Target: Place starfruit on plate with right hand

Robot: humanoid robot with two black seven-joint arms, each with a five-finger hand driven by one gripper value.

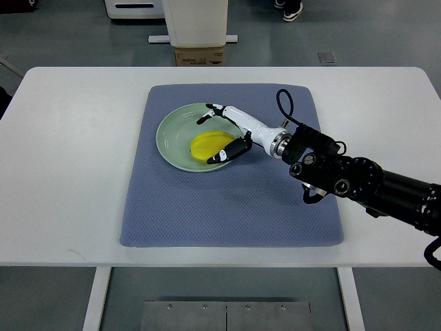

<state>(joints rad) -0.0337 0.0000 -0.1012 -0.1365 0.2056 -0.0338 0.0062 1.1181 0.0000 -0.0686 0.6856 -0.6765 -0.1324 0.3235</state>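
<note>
Here the right hand hovers, fingers spread wide — starfruit on plate.

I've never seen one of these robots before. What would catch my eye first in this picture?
Probably the bright yellow starfruit, lying on a pale green plate towards the back left of a blue-grey mat on the white table. Next, the robot's right hand, white with dark fingertips, reaching in from the right on a black arm; its fingers are spread around the fruit over the plate.
</note>
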